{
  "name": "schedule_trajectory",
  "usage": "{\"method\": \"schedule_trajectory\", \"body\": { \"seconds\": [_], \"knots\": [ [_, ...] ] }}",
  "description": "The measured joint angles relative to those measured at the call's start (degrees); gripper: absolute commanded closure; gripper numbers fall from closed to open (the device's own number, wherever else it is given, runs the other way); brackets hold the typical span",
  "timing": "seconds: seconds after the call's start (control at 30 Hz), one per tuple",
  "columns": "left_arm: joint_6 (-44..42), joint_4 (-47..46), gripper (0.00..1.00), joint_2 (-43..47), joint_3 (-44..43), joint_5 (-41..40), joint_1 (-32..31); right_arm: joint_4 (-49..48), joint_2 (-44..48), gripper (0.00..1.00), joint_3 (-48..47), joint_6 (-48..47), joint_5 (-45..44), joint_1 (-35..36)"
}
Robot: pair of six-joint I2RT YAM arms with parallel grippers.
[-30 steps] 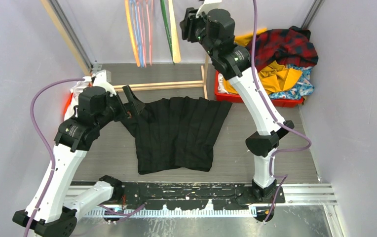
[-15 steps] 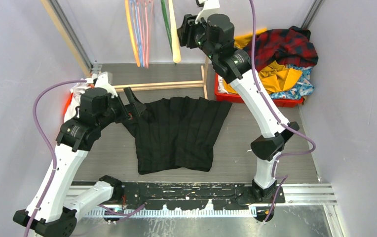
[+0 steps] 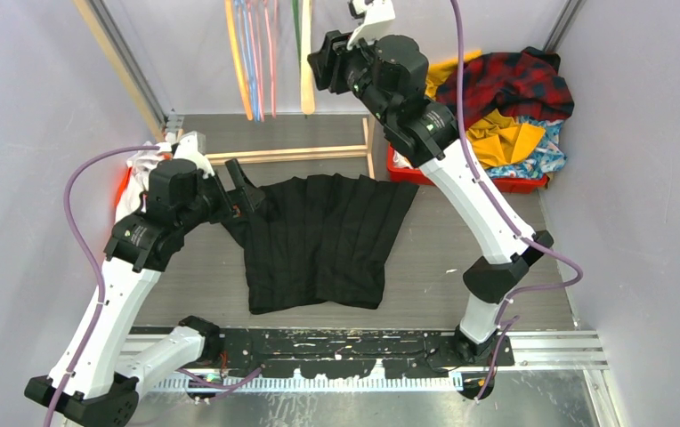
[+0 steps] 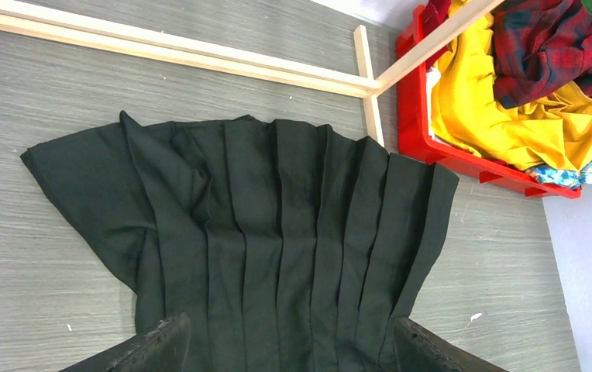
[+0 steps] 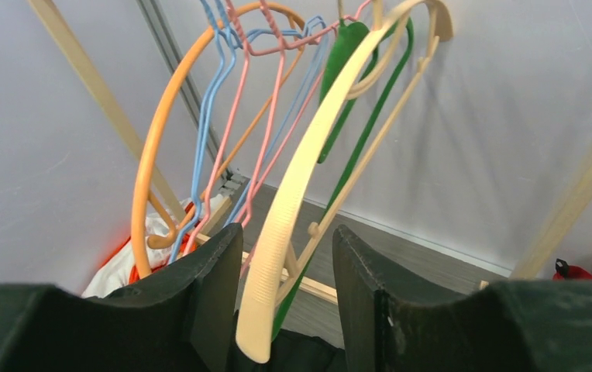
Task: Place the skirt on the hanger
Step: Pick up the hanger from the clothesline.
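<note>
Movement is all on the right: the right claw (image 5: 287, 242) has swung up to the rack, its jaws parting about halfway, and the cream hanger (image 5: 290, 200) now hangs between them, not yet clamped. The left claw (image 4: 293, 346), spread wide and empty, still hovers over the black pleated skirt (image 3: 319, 240), which lies flat on the tabletop (image 3: 412, 267) just beneath it. Hanger pickup looks close.

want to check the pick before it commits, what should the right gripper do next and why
Probably close on the cream hanger. In the right wrist view the right gripper is open, and the hanger's curved arm already runs between its fingers with a clear gap on one side, so nothing is clamped yet. The coloured wire hangers hang off to the side, outside the fingers.
</note>
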State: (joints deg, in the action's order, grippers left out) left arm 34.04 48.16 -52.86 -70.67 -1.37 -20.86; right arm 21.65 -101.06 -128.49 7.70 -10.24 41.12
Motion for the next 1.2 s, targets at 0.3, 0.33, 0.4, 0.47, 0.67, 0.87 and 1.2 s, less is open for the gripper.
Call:
{"method": "schedule_trajectory", "body": {
  "seconds": [0.3, 0.33, 0.4, 0.47, 0.67, 0.87, 1.2],
  "knots": [
    [0.0, -0.02, 0.02, 0.0, 0.17, 0.42, 0.0, 3.19, -6.56, 0.46, -13.05, -3.08, -5.07, 3.74],
    [0.0, -0.04, 0.02, 0.02, 0.24, 0.44, 0.0, 3.26, -7.34, 0.46, -13.88, -3.23, -5.84, 3.89],
    [0.0, -0.07, 0.02, 0.07, 0.35, 0.55, 0.0, 3.28, -8.72, 0.45, -14.62, -3.5, -7.02, 3.93],
    [0.0, -0.07, 0.02, 0.09, 0.42, 0.57, 0.0, 3.41, -10.6, 0.44, -15.37, -3.56, -8.07, 3.85],
    [-0.02, -0.09, 0.03, 0.09, 0.46, 1.03, 0.0, 4.33, -17.14, 0.44, -18.38, -3.28, -9.81, 3.21],
    [-0.04, -0.07, 0.02, 0.26, 0.74, 1.16, 0.0, 4.55, -19.47, 0.52, -19.34, -2.38, -11.26, 2.51],
    [-0.09, -0.24, 0.03, 0.37, 0.96, 1.49, 0.0, 2.64, -17.22, 0.62, -15.15, -1.36, -13.33, 0.68]
  ]
}}
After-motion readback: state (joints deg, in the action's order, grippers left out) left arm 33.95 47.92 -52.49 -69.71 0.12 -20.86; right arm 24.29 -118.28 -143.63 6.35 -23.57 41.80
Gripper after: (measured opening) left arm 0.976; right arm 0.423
